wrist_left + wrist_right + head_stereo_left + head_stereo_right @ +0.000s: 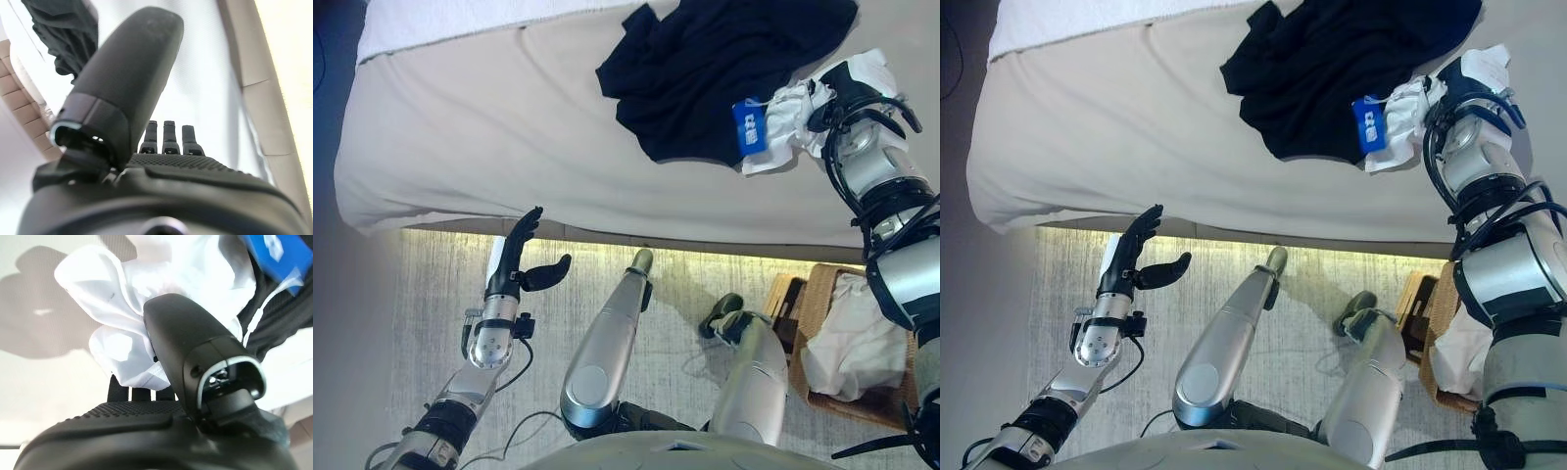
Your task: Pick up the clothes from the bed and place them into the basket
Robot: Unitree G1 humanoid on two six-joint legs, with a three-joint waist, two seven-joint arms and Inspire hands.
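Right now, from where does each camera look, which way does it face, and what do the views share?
Left eye view: from the head, down at the bed; both arms show, left robot hand open above the floor.
Right eye view: same scene, slightly shifted; basket at right.
Left wrist view: along the left robot hand toward the bed.
Right wrist view: along the right robot hand, pinching the white garment.
Shared: black garment, in all four.

Clothes (pixel 724 69) lie on the bed (pixel 489 127), far right; the basket (pixel 822 304) stands on the floor, right
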